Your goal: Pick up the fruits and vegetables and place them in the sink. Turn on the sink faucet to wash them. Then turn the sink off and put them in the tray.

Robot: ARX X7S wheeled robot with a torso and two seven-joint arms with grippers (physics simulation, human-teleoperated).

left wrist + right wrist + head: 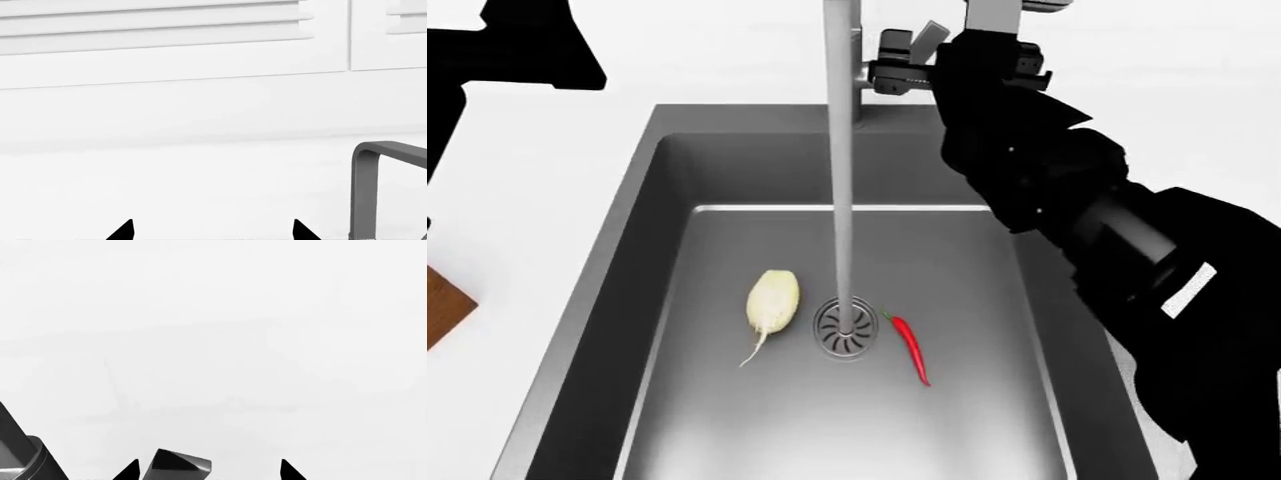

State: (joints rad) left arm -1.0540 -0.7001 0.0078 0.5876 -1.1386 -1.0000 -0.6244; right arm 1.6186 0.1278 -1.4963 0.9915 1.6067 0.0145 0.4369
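Observation:
The pale root vegetable (771,299) and the red chili pepper (909,346) lie on the floor of the sink (627,250), on either side of the drain (846,329). The faucet (839,150) rises at the sink's back, and its spout shows in the left wrist view (366,190). My right arm (1014,130) reaches to the faucet's side lever (897,68). My right gripper (210,471) is open, with the lever's end (179,467) between its fingertips. My left gripper (213,232) is open and empty, facing the white wall beside the faucet.
A corner of the wooden tray (441,305) shows at the left edge on the white counter (534,200). My left arm (507,45) is raised at the back left. White louvred cabinet doors (153,30) stand behind the counter.

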